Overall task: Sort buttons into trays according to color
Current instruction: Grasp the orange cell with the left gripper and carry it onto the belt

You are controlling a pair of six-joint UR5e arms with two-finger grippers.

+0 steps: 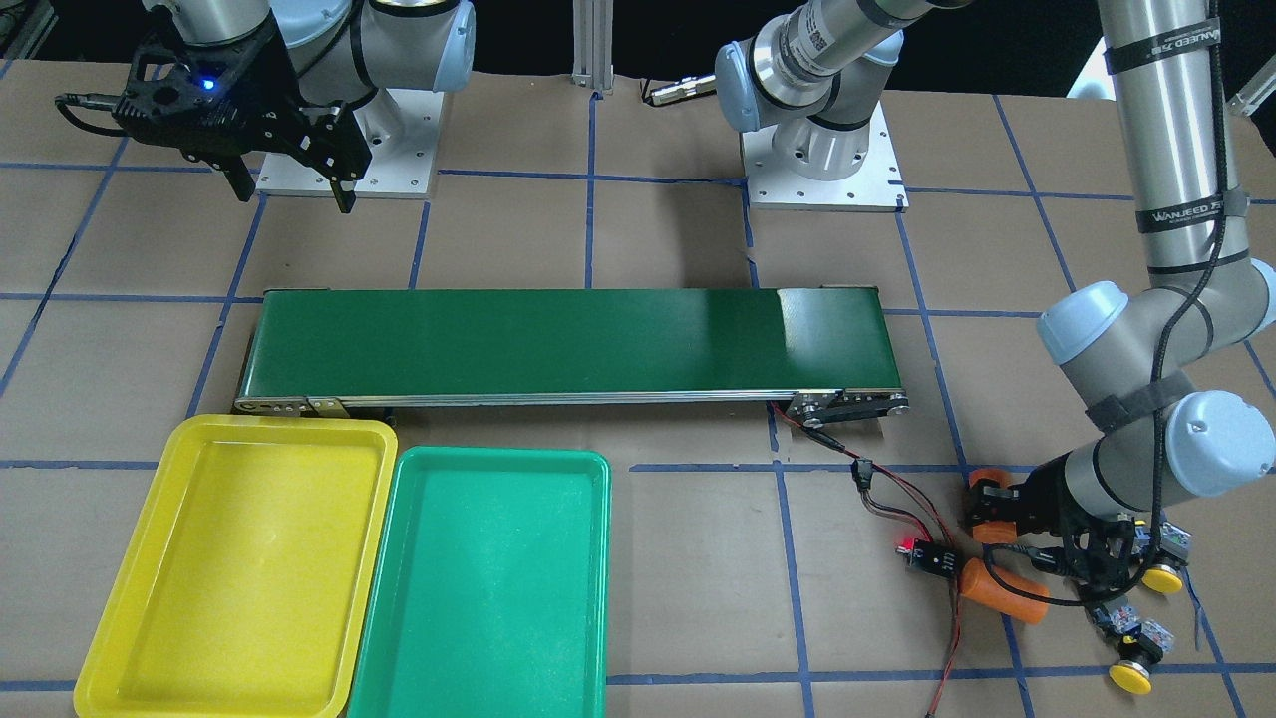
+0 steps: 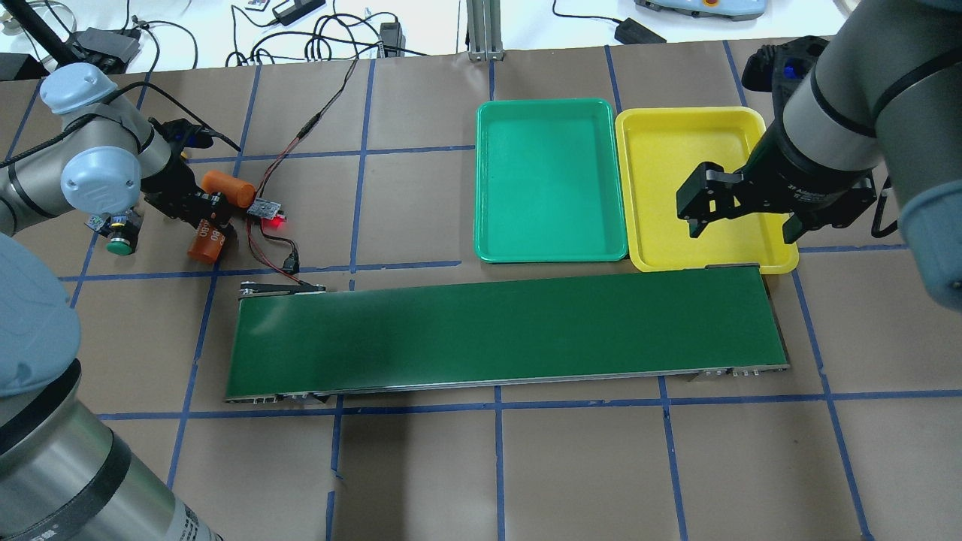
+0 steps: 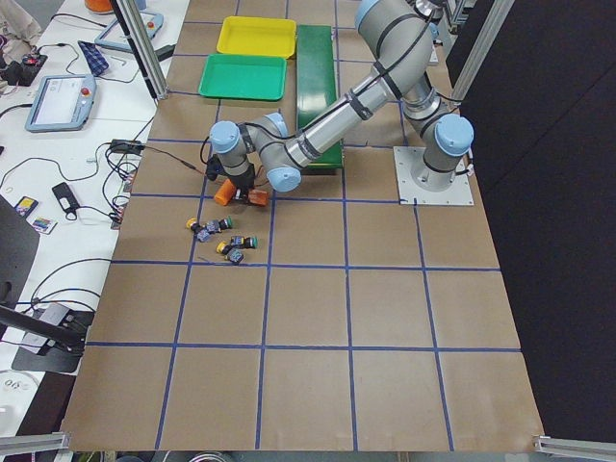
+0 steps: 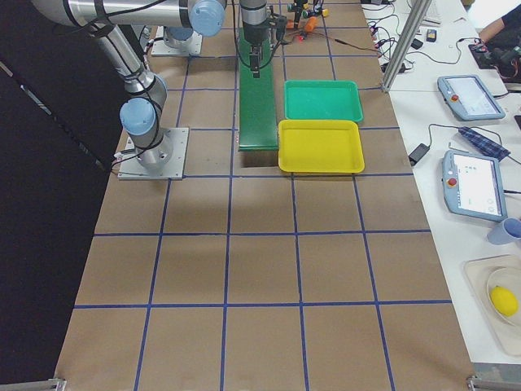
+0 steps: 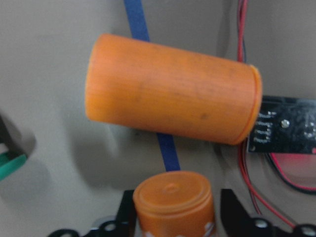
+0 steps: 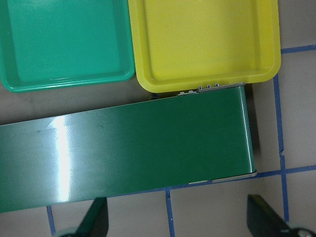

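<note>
My left gripper hangs low at the table's end and is closing around an upright orange cylinder. A second orange cylinder lies on its side just ahead. Beside the gripper are two yellow buttons and a green button. The exterior left view shows several buttons scattered on the paper. The yellow tray and the green tray sit side by side with nothing in them. My right gripper hovers open above the conveyor's far end, near the yellow tray.
A long dark-green conveyor belt runs across the middle of the table. A small circuit board with a red light and red-black wires lies between the belt's end and the cylinders. Brown paper with blue tape lines covers the table.
</note>
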